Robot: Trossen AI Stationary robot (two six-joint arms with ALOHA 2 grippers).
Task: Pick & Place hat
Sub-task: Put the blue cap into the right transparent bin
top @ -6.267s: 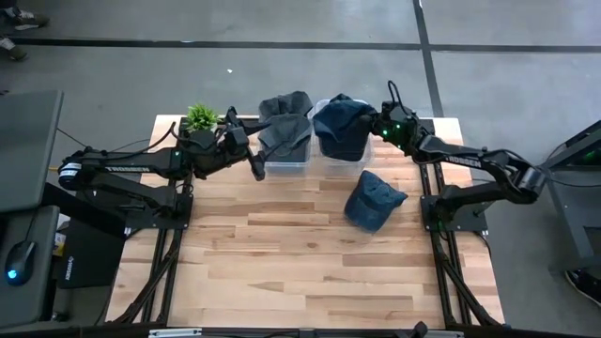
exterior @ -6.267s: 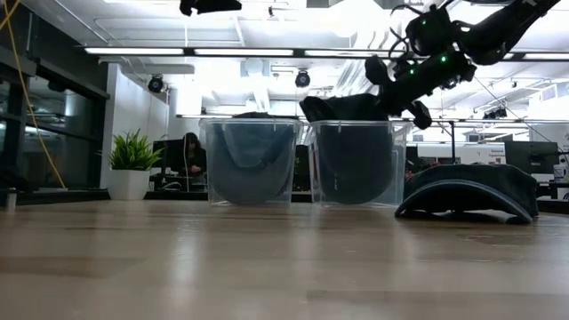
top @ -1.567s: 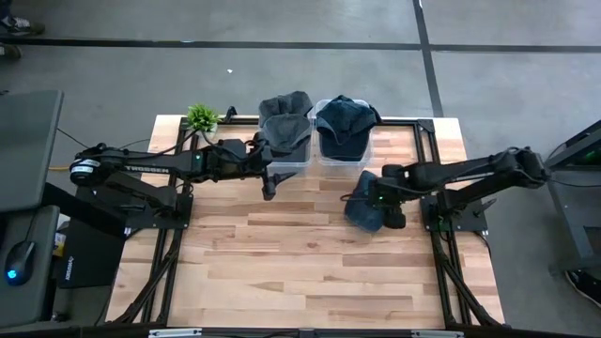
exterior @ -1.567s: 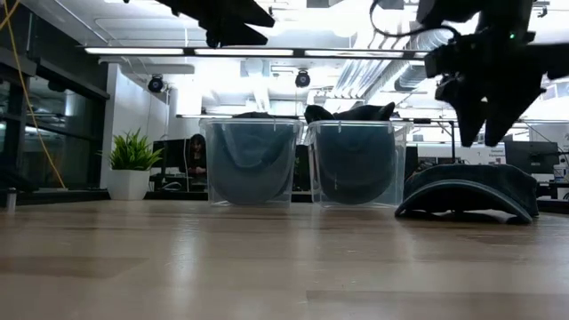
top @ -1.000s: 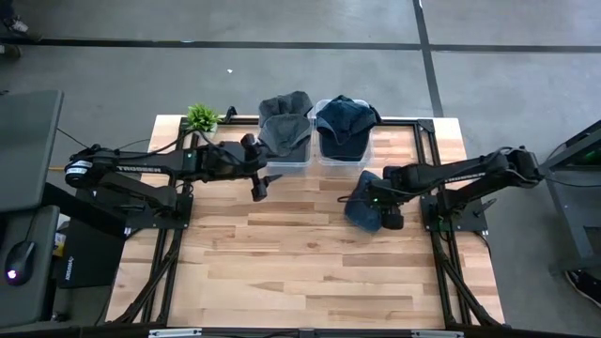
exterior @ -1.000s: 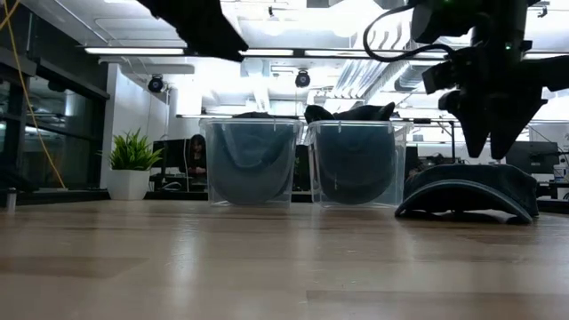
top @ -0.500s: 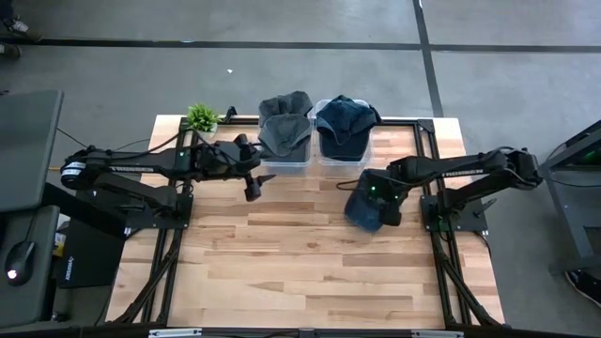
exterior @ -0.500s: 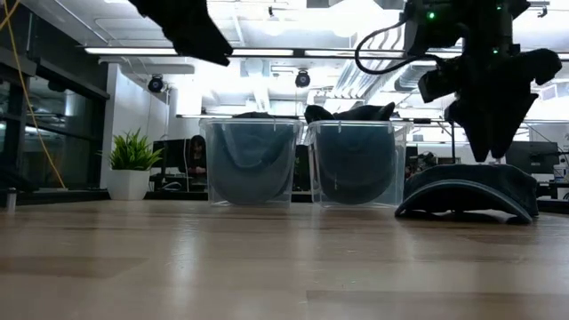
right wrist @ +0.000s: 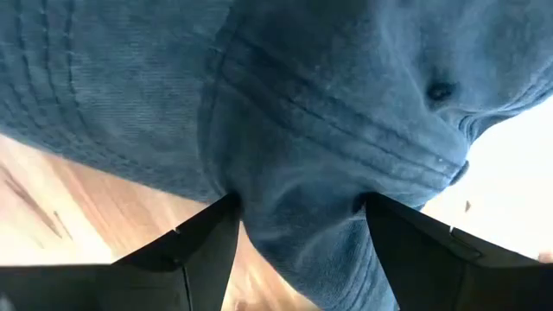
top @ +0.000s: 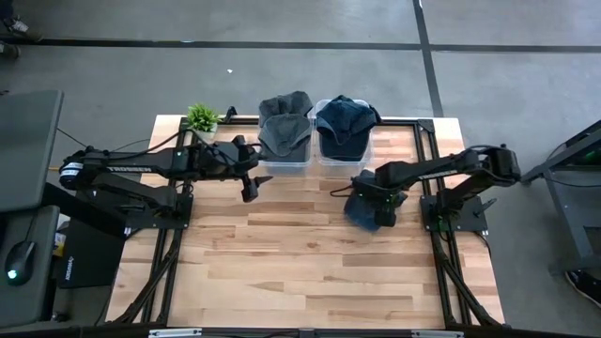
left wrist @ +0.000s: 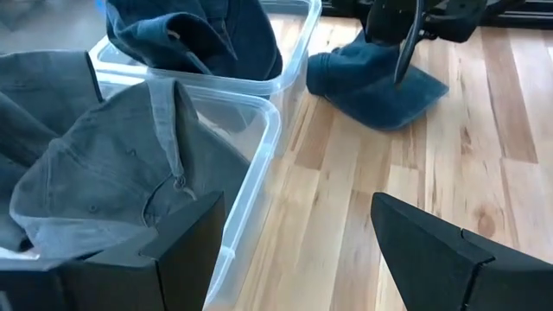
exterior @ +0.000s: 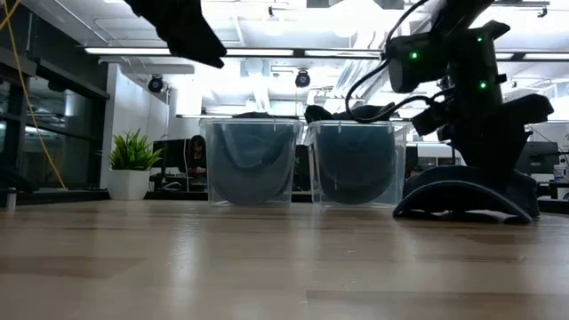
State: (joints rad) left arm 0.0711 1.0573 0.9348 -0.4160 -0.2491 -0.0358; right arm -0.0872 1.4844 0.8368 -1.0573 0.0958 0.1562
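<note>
On the right of the slatted wooden worktop (top: 282, 253), the blue denim hat (top: 363, 208) lies just before the bins, and the right hand (right wrist: 294, 220) presses down on it, fingers spread with a fold of stitched cloth between them. Farther back, two clear plastic bins (top: 286, 155) hold a grey hat (left wrist: 104, 173) and a blue one; the left hand (top: 250, 185) hovers released near the grey one's bin.

bins: two clear bins (top: 286, 150) (top: 340, 145) side by side, far edge of table (top: 310, 263)
loose cap (top: 368, 205): just right-near of bins
plant (top: 200, 118): far left corner
</note>
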